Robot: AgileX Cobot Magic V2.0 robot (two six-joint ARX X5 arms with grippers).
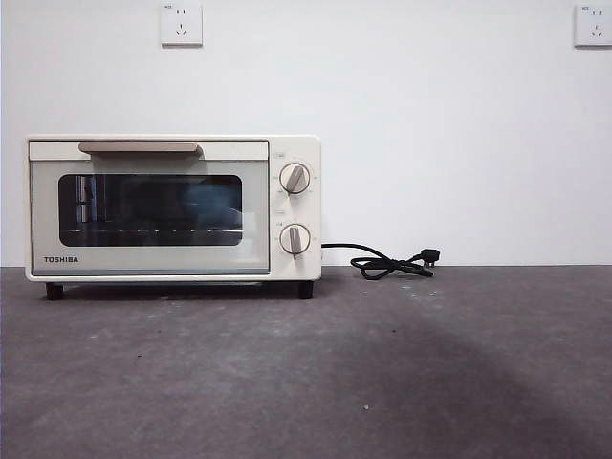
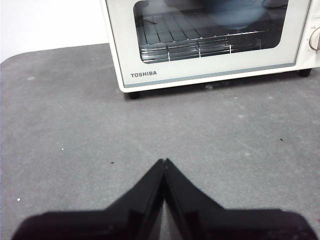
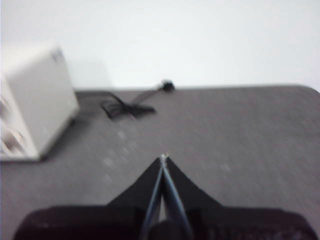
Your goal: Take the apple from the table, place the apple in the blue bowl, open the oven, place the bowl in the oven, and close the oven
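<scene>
The oven (image 1: 173,207) is showing a cream-white body, with a dark glass window (image 1: 150,209) glinting faintly blue inside and a tan bar handle (image 1: 140,147) across its door. Its 2 round knobs (image 1: 295,179) are wearing the same cream with tan pointers, and black TOSHIBA lettering (image 1: 61,259) is sitting low on the door above a thin grey strip. Its feet are showing black. A black cord (image 1: 387,261) is coiling on the table (image 1: 382,382), which is showing dark grey with pale speckles. The wall behind is looking plain white, carrying 2 white sockets (image 1: 182,23). The left gripper (image 2: 164,161) and right gripper (image 3: 163,157) are showing matte black.
</scene>
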